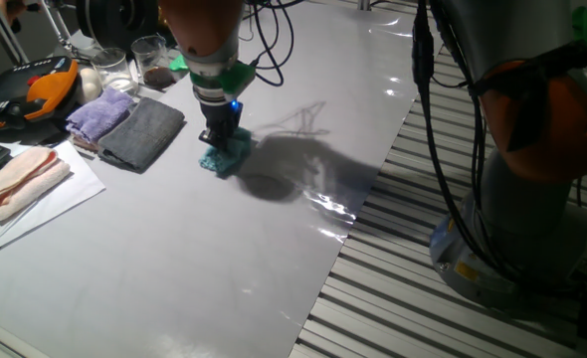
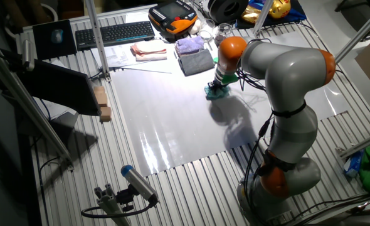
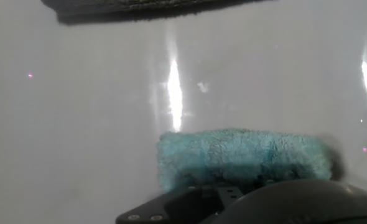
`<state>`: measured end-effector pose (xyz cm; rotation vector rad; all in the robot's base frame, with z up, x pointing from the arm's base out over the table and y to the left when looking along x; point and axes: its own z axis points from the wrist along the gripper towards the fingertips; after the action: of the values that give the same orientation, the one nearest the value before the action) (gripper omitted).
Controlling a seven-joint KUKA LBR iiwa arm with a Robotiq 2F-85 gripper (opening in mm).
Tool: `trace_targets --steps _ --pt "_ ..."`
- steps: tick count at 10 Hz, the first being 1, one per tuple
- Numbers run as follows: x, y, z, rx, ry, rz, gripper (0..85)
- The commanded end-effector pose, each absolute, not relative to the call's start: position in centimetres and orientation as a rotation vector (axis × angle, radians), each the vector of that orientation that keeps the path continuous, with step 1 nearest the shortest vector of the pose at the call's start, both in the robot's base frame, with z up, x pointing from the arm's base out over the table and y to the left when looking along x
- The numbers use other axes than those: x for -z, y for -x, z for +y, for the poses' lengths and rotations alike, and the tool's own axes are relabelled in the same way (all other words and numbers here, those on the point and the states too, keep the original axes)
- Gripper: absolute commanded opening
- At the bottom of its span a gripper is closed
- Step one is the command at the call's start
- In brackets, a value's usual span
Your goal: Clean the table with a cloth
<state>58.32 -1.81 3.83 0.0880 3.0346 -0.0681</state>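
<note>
Jaws of black two-finger gripper [image 1: 220,138] pointing straight down, spread or pinching impossible to tell, pressed onto fluffy teal terry cloth [image 1: 224,154] atop glossy pale grey tabletop [image 1: 194,259].

The glossy table [image 1: 224,268] carries a teal cloth [image 1: 225,154], grey cloth [image 1: 144,134] and lilac cloth [image 1: 99,112].

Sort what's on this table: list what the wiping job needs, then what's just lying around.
Needed for the job:
teal cloth
table
gripper, pressing down on the teal cloth

Just lying about:
lilac cloth
dark grey folded cloth
pink cloth
glass jars
keyboard
</note>
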Motion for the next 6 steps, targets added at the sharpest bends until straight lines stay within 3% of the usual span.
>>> trace_targets --steps 1,6 --pt "-3.83 -58.30 -1.76 0.079 -0.086 3.034 0.0" --pt "-4.27 -59.19 -1.21 0.073 -0.075 3.040 0.0"
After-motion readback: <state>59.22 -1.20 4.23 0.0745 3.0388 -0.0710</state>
